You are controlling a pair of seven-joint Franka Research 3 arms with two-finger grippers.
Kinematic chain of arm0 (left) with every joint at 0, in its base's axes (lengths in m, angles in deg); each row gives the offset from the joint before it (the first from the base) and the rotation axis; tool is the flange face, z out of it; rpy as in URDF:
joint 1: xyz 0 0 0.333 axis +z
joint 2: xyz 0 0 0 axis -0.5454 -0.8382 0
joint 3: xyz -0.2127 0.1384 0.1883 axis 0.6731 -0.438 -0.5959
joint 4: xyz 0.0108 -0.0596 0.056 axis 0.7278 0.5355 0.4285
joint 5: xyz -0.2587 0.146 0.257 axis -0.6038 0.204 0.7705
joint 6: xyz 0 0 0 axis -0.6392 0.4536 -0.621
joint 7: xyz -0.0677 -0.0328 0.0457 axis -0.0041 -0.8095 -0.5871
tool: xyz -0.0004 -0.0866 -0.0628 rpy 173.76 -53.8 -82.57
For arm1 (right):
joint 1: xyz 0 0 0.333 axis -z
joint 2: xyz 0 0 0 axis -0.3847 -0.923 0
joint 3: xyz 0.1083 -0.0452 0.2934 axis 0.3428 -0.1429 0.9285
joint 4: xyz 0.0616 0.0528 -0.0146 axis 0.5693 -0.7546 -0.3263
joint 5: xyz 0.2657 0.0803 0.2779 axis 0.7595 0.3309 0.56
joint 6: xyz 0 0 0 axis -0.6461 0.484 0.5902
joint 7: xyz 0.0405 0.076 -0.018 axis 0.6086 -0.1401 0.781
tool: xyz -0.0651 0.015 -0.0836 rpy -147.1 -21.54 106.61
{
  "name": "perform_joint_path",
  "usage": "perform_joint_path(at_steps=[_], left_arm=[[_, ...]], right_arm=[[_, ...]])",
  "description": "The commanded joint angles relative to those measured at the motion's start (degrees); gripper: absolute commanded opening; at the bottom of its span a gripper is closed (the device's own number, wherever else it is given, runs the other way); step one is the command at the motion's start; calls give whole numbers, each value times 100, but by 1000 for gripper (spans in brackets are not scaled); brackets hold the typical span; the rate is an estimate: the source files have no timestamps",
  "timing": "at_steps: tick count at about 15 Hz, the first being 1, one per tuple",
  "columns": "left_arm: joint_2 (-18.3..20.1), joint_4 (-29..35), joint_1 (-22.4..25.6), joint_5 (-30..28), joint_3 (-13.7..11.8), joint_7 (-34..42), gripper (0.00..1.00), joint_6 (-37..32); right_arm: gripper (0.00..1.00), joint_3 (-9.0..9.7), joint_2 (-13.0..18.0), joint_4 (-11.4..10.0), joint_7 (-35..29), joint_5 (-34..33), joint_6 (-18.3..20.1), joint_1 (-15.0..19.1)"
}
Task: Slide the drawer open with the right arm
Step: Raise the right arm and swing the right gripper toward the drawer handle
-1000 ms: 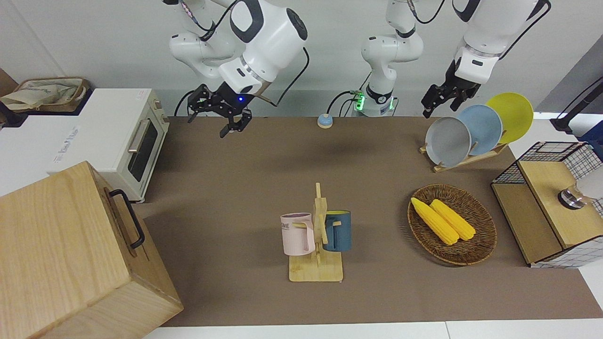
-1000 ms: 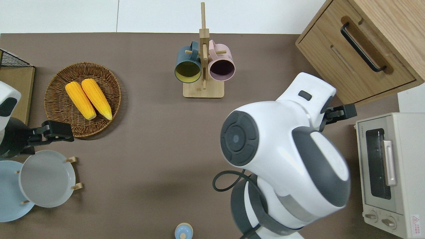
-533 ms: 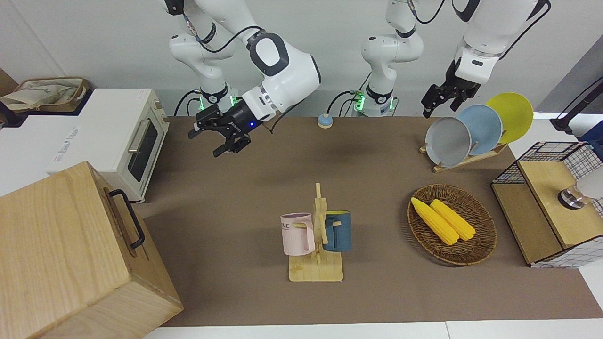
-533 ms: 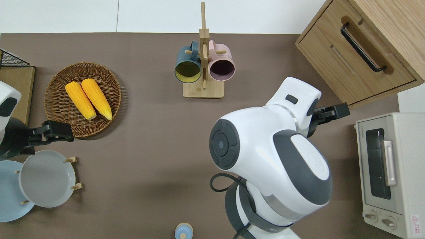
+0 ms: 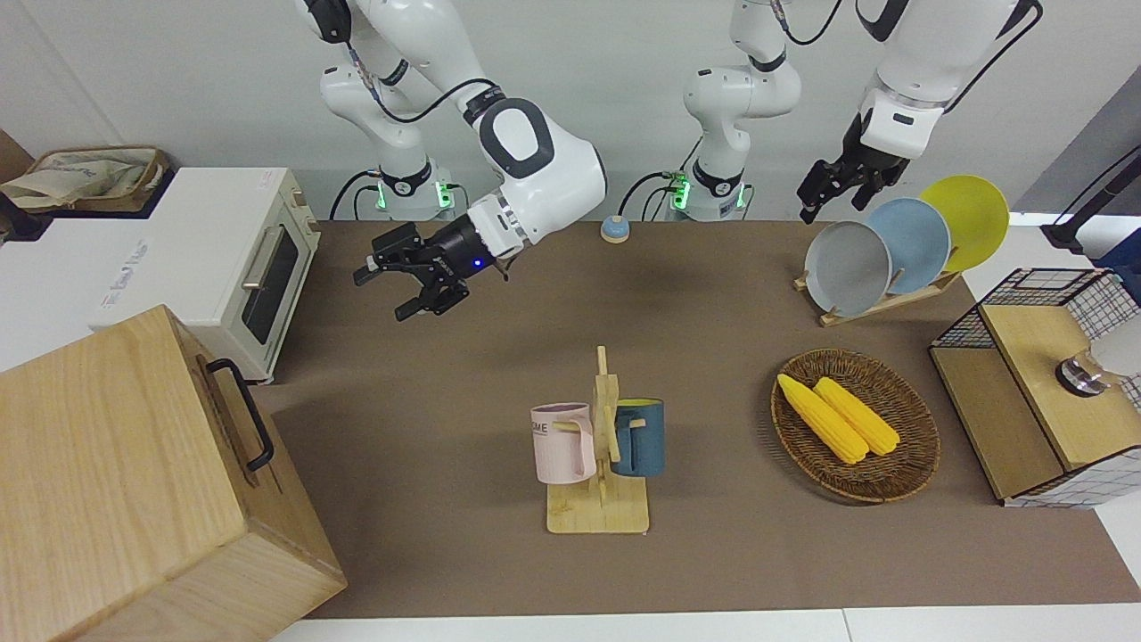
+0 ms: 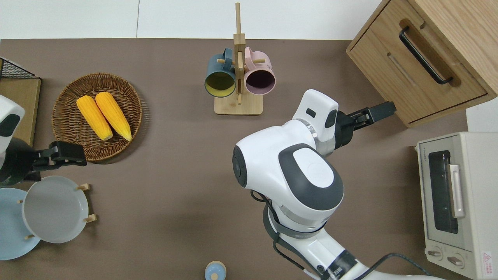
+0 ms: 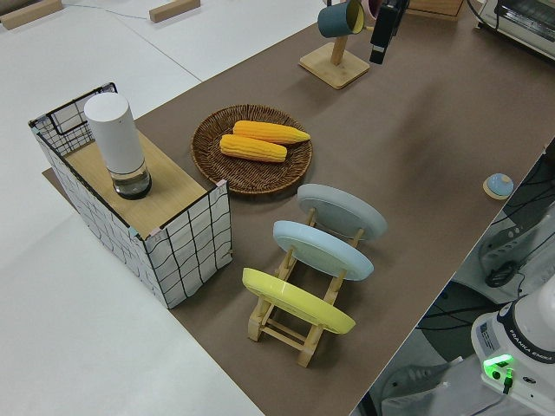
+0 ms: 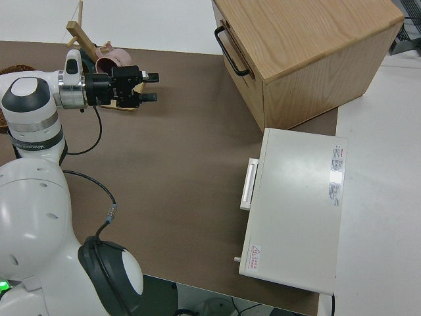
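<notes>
- While the drawer (image 6: 418,68) is sitting shut in the pale wooden cabinet (image 5: 116,481), at the right arm's end of the counter (image 5: 428,428) and farther from the robots than the white toaster oven (image 6: 455,202), you are looking at a task that has not yet reached contact.
- Its black bar handle (image 6: 424,55) is lying across the drawer front, untouched, with the front angled toward the middle of the counter.
- Your right gripper (image 6: 383,112) is hanging in the air over bare counter just short of the cabinet's nearest corner, pointing toward it, and its fingers (image 8: 150,86) are standing apart with nothing between them.
- You are lining up below the handle and toward the corner, so driving straight on risks striking the cabinet's edge instead of the bar.
- Because the front is set at a slant, a pull that is not square to it could jam the drawer or drag the whole cabinet across the counter.
- A shallow bite on the bar could let it slip out once you start hauling.
- Watch the mug stand (image 6: 238,74) with its pink and blue mugs, close by the right arm's wrist: a wide swing could clip it.
- Your left arm is parked; its gripper (image 5: 833,187) is open.
</notes>
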Motion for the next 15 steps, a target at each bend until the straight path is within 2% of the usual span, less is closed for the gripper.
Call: perform_joint_path(at_steps=[1,5,9,12,15], left_arm=[[48,-21,-7,-5,-25,51,993,-97],[48,-21,-7,-5,-25,51,993,-89],[48,-21,-7,-5,-25,51,993,-97],[48,-21,-7,-5,-25,51,993,-89],[48,-21,-7,-5,-25,51,993,-89]], right_arm=[[987,-21,-72,-43,-108,-235,-110,-1],[987,-21,-142,-43,-73,-384,-171,17],[987,-240,-230,-52,-47,-771,-347,43],[987,-241,-336,-183,-3,-1245,-365,96],[987,-294,-450,-201,23,-1535,-461,122]])
